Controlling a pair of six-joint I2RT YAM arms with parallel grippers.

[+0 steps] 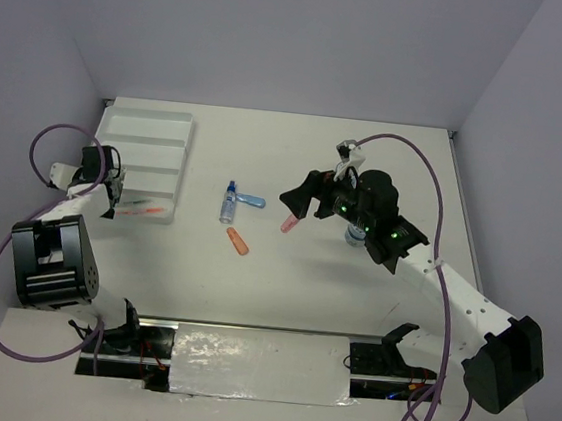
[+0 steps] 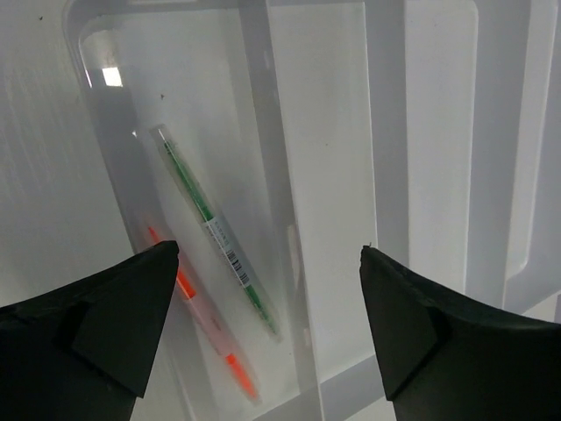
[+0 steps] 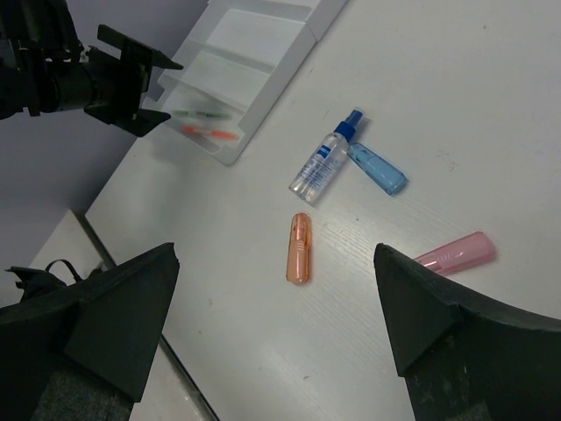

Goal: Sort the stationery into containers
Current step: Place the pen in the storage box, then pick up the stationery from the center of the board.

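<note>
The white four-compartment tray [image 1: 152, 119] sits at the far left. A thin green pen [image 2: 215, 232] and an orange-tipped pen [image 2: 206, 320] lie in its nearest compartment. My left gripper [image 2: 270, 263] is open and empty just above that compartment; in the top view it [image 1: 112, 196] is at the tray's near-left end. A clear bottle with a blue cap [image 3: 326, 160], a light blue piece [image 3: 377, 168], an orange piece [image 3: 300, 248] and a pink piece [image 3: 456, 253] lie on the table. My right gripper [image 3: 275, 263] is open and empty, high up near the pink piece. A bluish tape roll [image 1: 356, 236] peeks from under the right arm.
The tray [image 3: 263, 44] and the left gripper [image 3: 123, 83] show at the far left of the right wrist view. The tray's other compartments [image 2: 429, 132] hold nothing visible. Grey walls enclose the table on three sides. The second tape roll is out of view.
</note>
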